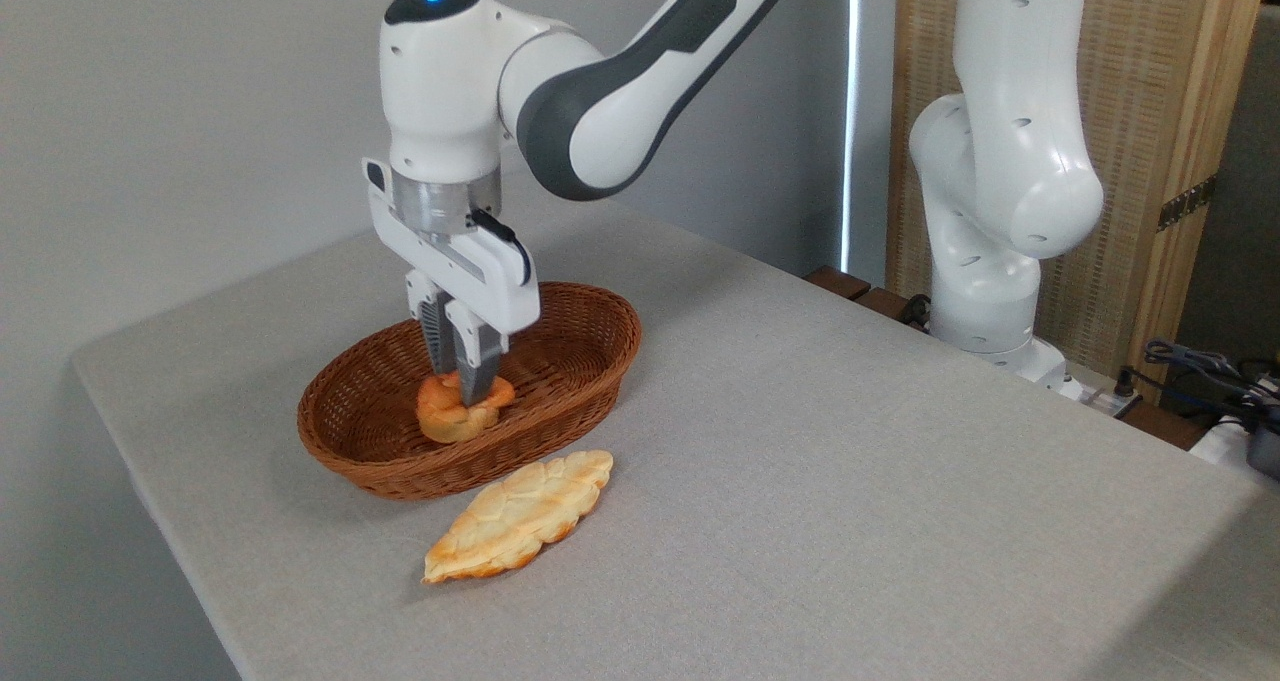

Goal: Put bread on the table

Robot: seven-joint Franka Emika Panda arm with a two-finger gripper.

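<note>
Sitting on the table (850,461), one brown oval wicker basket (590,361) contains one bread (450,419), a lumpy golden-orange bun. The gripper (462,386) reaches down into the basket, its two fingers (478,366) clenched on the bread. One flat braided loaf (520,516) lies on the table just beside the basket. No readable writing appears.

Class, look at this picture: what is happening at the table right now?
A robot arm has its gripper down in a wicker basket, fingers on either side of a small round bun. The bun is still inside the basket. A flat braided loaf already lies on the grey table just in front.
</note>
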